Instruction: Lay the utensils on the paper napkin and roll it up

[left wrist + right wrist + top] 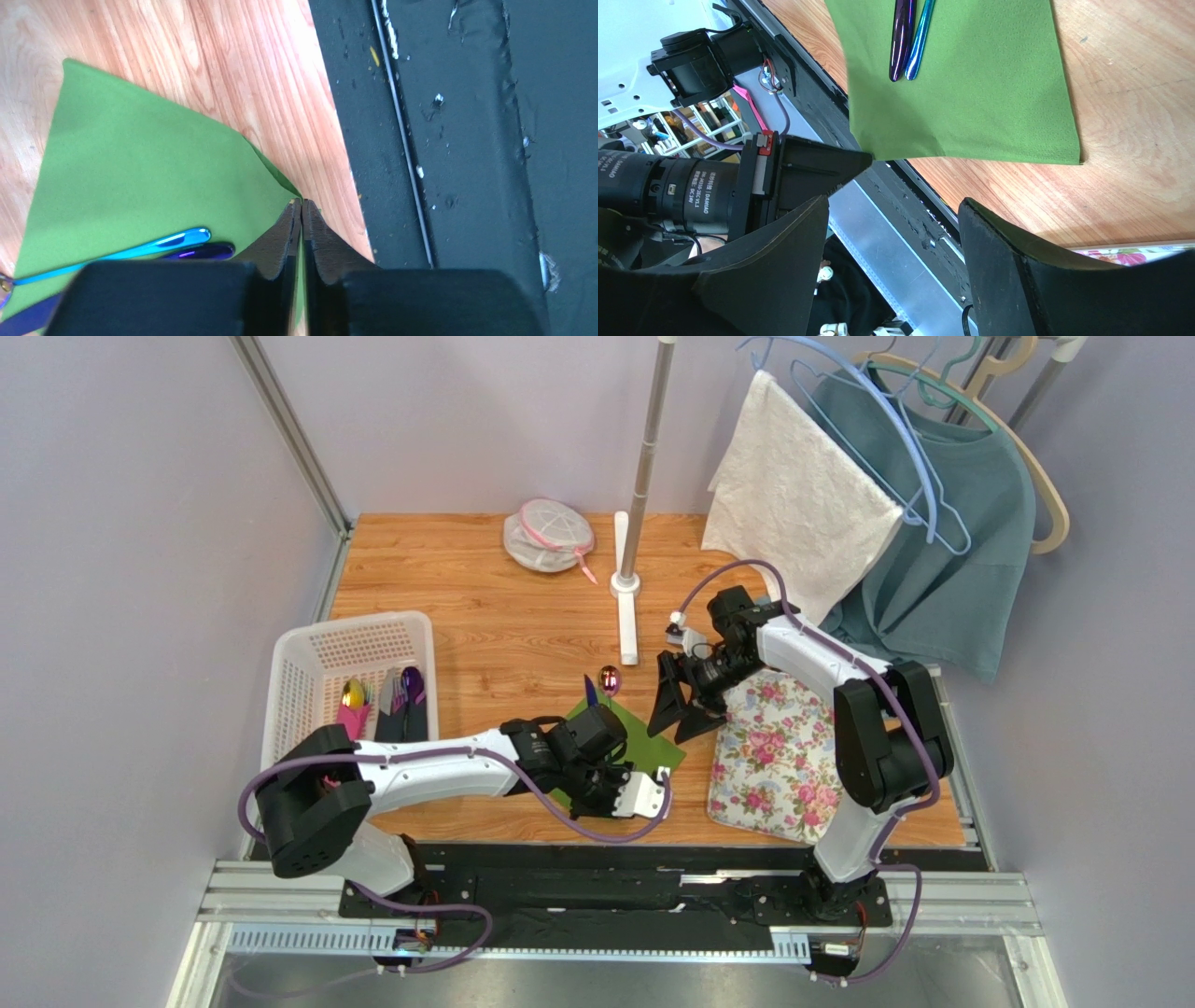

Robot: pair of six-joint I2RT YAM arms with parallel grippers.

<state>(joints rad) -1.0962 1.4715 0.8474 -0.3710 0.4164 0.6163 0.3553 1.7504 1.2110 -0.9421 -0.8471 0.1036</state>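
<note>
The green paper napkin (pixel 645 738) lies on the wooden table with one corner toward the front edge. Two utensils lie side by side on it, a blue one (pixel 140 248) and a purple one (pixel 203 250); they also show in the right wrist view (pixel 911 35). A glossy reddish head (pixel 608 678) pokes out at the napkin's far side. My left gripper (pixel 302 204) is shut on the napkin's near corner, with green showing between the jaws. My right gripper (pixel 892 210) is open and empty, above the table just right of the napkin (pixel 976 91).
A floral mat (pixel 772 756) lies right of the napkin. A white basket (pixel 316 665) with more utensils stands at the left. A pole stand (pixel 627 588), a mesh pouch (pixel 547 532), a white cloth (pixel 793 490) and hangers are at the back.
</note>
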